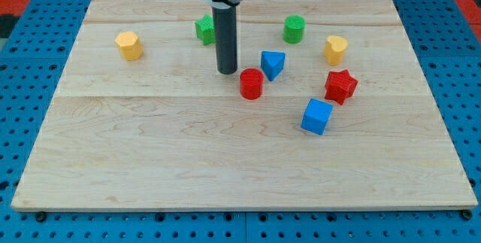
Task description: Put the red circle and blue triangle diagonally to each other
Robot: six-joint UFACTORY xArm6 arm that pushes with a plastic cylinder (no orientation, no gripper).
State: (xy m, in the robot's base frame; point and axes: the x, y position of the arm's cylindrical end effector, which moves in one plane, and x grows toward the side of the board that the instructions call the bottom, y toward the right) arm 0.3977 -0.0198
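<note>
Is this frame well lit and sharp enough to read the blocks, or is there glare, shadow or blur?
Camera view: even, soft light, no glare on the wooden board; only faint shadows beside the red circle and blue triangle; blocks and my tip are sharp; the rod's top is cropped at the view's top.

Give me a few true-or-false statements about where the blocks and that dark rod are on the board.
1. My tip is left of the red circle. True.
2. The blue triangle lies below the red circle. False: it sits up and to the right of it.
3. The blue cube is the lowest block in view. True.
4. The red star is at the board's left. False: it is on the right.
</note>
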